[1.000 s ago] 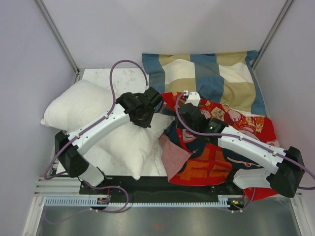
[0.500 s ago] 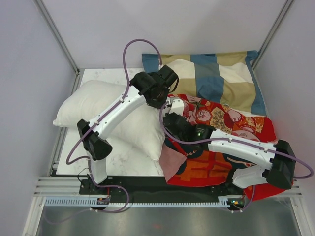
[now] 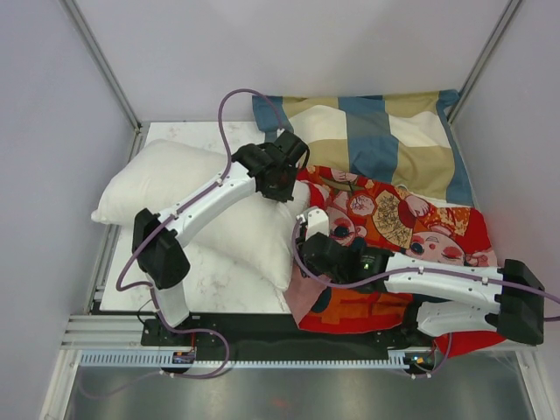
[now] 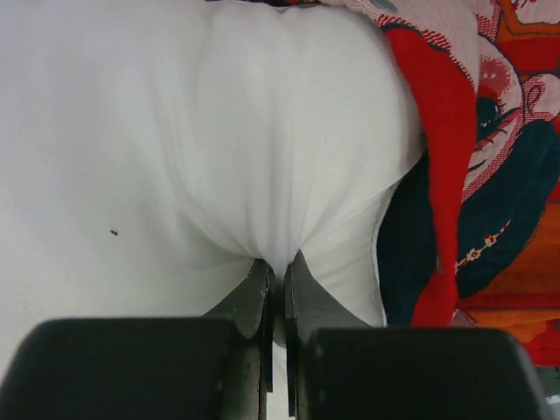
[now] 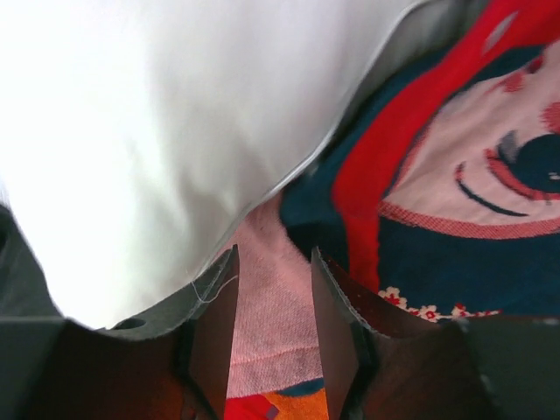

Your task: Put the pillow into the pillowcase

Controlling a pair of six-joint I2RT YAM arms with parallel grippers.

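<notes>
The plump white pillow [image 3: 175, 188] lies on the left of the table, and its right end reaches the pillowcase's left edge. My left gripper [image 3: 287, 185] is shut on a pinch of that end. In the left wrist view, white fabric puckers into the left gripper [image 4: 278, 262]. The red printed pillowcase [image 3: 411, 219] is spread on the right, with a dull pink flap at its near-left corner. My right gripper [image 3: 304, 262] hovers there, open. In the right wrist view, the right gripper [image 5: 273, 254] has its jaws apart over the pink fabric [image 5: 271, 306], beside the pillow [image 5: 157, 114].
A blue, tan and cream checked cloth [image 3: 376, 140] lies at the back right, partly under the pillowcase. A white marbled board [image 3: 210, 262] covers the table's left half. Grey walls close in on both sides. The black base rail [image 3: 289, 328] runs along the near edge.
The left arm swung up and to the right, dragging the pillow's end against the pillowcase. The right gripper slid toward the near left along the pillowcase edge, and its jaws have parted.
</notes>
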